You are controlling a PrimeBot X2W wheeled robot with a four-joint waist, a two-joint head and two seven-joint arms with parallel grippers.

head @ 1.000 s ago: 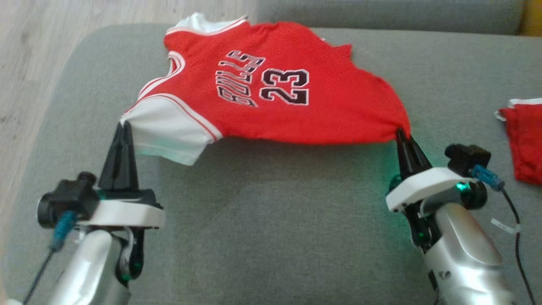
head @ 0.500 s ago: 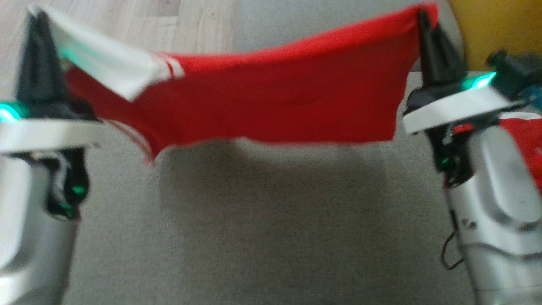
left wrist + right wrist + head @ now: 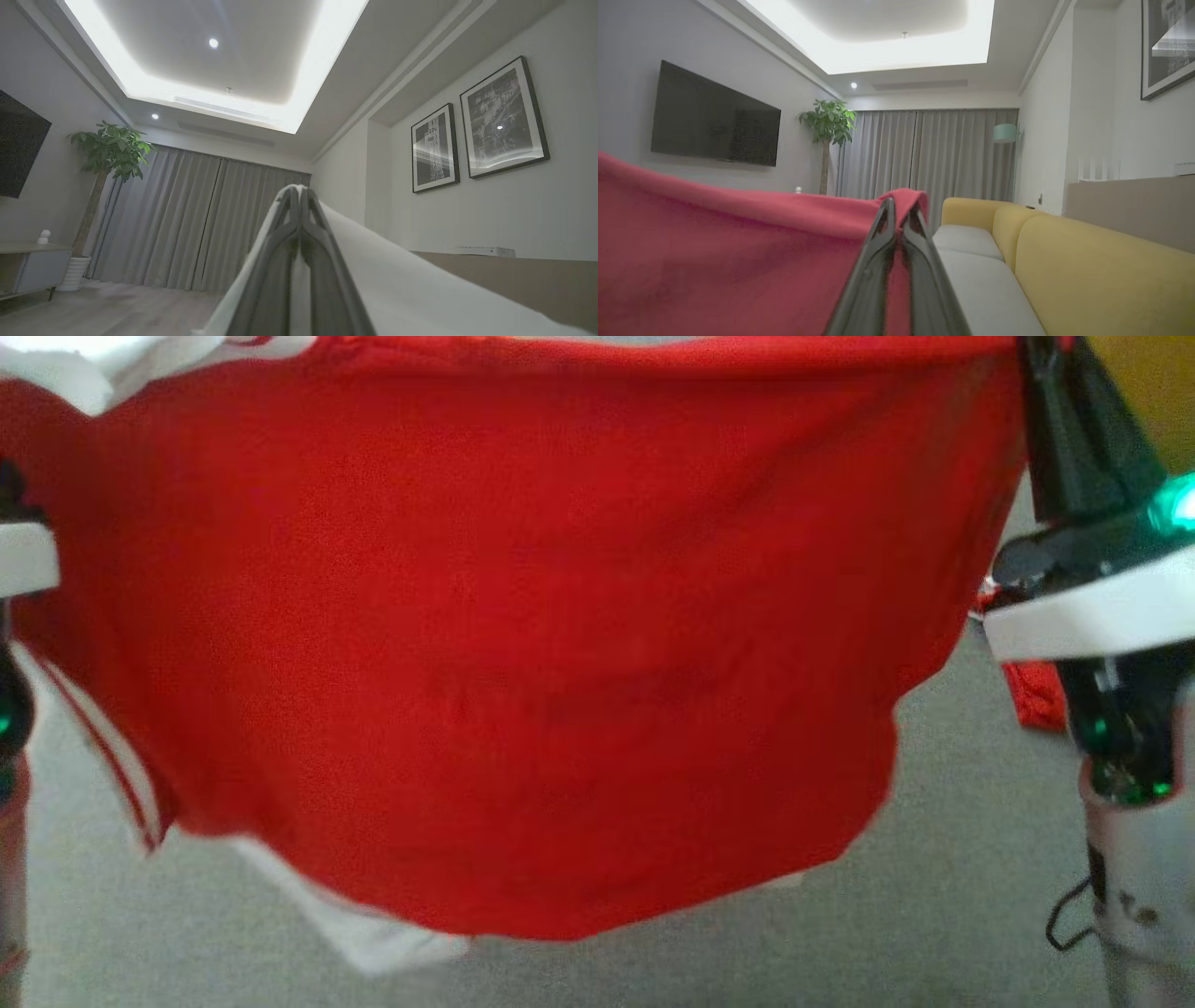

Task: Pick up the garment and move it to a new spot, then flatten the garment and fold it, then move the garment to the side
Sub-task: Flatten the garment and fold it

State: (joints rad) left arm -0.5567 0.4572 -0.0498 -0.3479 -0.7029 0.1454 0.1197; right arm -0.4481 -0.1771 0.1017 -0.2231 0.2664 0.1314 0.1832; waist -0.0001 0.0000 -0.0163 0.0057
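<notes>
Head view: faces forward and down, close against the hanging garment (image 3: 523,644), grey cushion (image 3: 980,877) beneath.
Left wrist view: tilts steeply up along the left gripper (image 3: 299,191) to the ceiling (image 3: 210,65).
Right wrist view: nearer level along the right gripper (image 3: 901,203) (yellow sofa (image 3: 1087,270) alongside).
Shared by both wrist views: curtains (image 3: 187,224), plant (image 3: 112,149).

Nothing legible here: the red garment (image 3: 523,644) gives just a faint, unreadable shadow of print through its cloth, and the framed pictures (image 3: 502,116) carry no readable lettering.

There's the right claw (image 3: 901,207), long dark tapered fingers (image 3: 1083,448) on a white wrist plate (image 3: 1083,616), green lights (image 3: 1178,509) glowing, silver forearm (image 3: 1144,896), thin black cable (image 3: 1064,919) at lower right.
</notes>
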